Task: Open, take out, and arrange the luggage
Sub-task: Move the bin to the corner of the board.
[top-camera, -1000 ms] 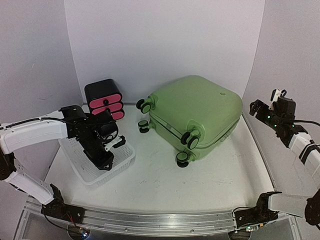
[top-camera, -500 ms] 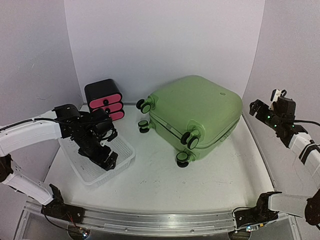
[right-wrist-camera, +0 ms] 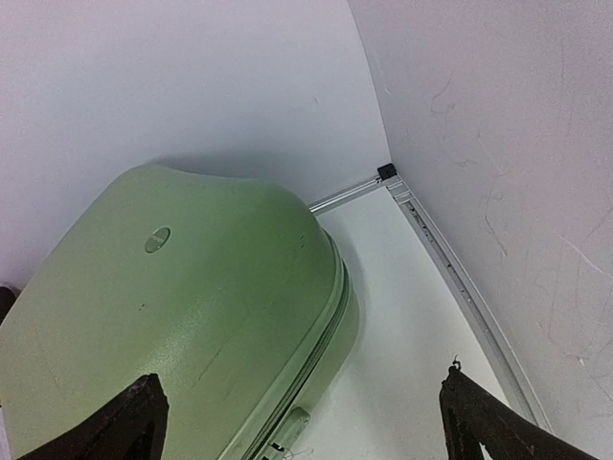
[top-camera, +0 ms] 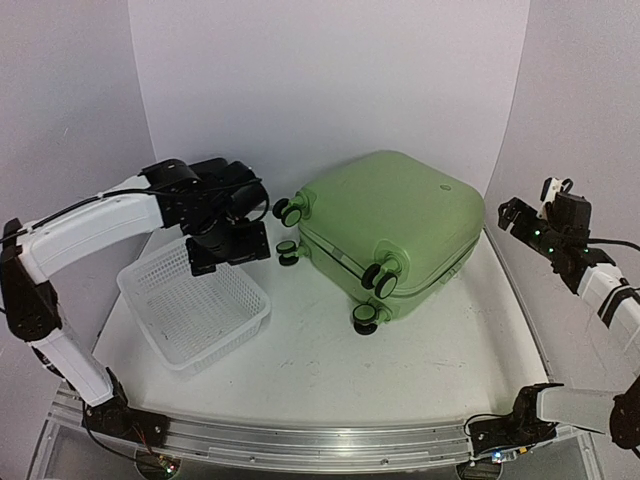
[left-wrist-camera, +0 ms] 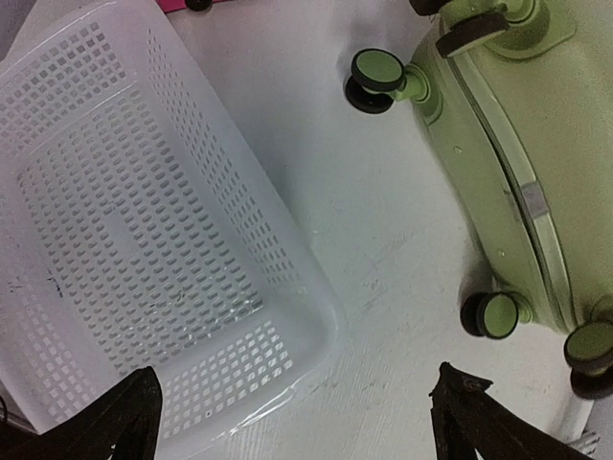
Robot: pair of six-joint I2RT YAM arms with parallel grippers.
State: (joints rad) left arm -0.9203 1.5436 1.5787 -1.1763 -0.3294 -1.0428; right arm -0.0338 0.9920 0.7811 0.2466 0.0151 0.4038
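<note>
Left end effector (left-wrist-camera: 297, 422) and right end effector (right-wrist-camera: 302, 422) gape empty; light-green hard-shell luggage (top-camera: 395, 220) lies closed.

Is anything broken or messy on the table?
Nothing looks broken or spilled. The green luggage lies on its side, looking shut, with its wheels sticking out sideways. The white basket sits crooked to the edge of the table and is empty.

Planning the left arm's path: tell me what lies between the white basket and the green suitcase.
Only bare tabletop lies between the basket and the luggage; its wheels jut toward the gap. The left wrist view shows it.
</note>
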